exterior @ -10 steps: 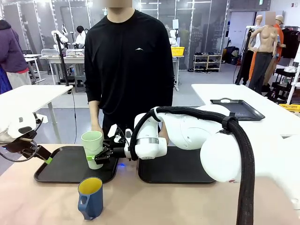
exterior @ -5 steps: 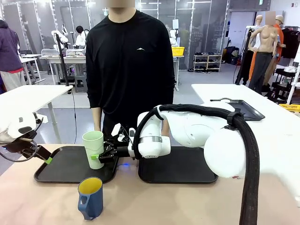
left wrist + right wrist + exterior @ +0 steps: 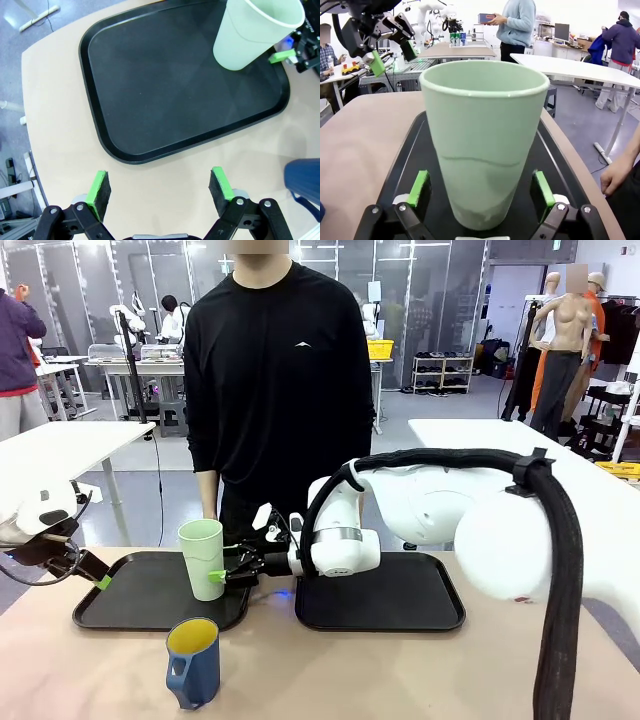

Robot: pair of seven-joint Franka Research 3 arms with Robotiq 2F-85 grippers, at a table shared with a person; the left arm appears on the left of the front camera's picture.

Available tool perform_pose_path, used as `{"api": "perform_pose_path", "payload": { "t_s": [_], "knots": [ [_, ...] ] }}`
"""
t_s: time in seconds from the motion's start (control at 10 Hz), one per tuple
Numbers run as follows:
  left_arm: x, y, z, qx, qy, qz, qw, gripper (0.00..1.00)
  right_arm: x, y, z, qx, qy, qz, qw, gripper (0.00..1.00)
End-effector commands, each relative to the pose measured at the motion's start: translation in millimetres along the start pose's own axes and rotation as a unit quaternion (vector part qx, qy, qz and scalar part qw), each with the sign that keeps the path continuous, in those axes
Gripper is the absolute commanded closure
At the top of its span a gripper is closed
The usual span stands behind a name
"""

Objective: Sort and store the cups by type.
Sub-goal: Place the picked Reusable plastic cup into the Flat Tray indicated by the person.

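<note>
The tall pale green plastic tumbler stood upright on the right-hand part of the left black rectangular tray. The right gripper reached in sideways from the robot's right. Its jaws were spread, with one green pad on each side of the tumbler's lower half. The right wrist view showed a gap between each pad and the wall, so the cup sat between the fingers unclamped. From the front, one pad showed against the cup and the other finger was hard to make out. The short dark blue mug with handle and yellow interior stood on the tan table on the robot's side of that tray, apart from that gripper; the left wrist view cut it off. The left gripper hung wide apart and empty just off the tray's left end, well apart from both cups.
</note>
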State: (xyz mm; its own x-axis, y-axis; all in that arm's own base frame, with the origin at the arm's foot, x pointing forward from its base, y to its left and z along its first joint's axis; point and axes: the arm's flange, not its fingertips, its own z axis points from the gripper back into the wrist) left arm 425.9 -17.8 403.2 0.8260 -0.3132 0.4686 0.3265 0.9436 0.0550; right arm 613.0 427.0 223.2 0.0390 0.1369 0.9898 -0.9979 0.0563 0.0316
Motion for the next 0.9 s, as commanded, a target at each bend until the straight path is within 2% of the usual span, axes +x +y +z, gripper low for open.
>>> {"api": "perform_pose_path", "payload": {
  "t_s": [0.0,0.6,0.7,0.8],
  "knots": [
    [-0.5,1.0,-0.1,-0.002,0.002,0.001,1.0,0.0,3.9,15.1,26.8,0.006,0.004,-0.011,1.0,0.0],
    [-0.5,1.0,-0.1,-0.002,0.002,0.001,1.0,0.0,6.0,28.4,75.9,-0.025,0.005,0.005,1.0,0.0],
    [-0.5,1.0,-0.1,-0.002,0.002,0.001,1.0,0.0,5.1,12.1,57.6,-0.006,0.016,-0.008,1.0,0.0],
    [-0.5,1.0,-0.1,-0.002,0.002,0.001,1.0,0.0,5.1,12.1,57.6,-0.006,0.016,-0.008,1.0,0.0]
  ]
}}
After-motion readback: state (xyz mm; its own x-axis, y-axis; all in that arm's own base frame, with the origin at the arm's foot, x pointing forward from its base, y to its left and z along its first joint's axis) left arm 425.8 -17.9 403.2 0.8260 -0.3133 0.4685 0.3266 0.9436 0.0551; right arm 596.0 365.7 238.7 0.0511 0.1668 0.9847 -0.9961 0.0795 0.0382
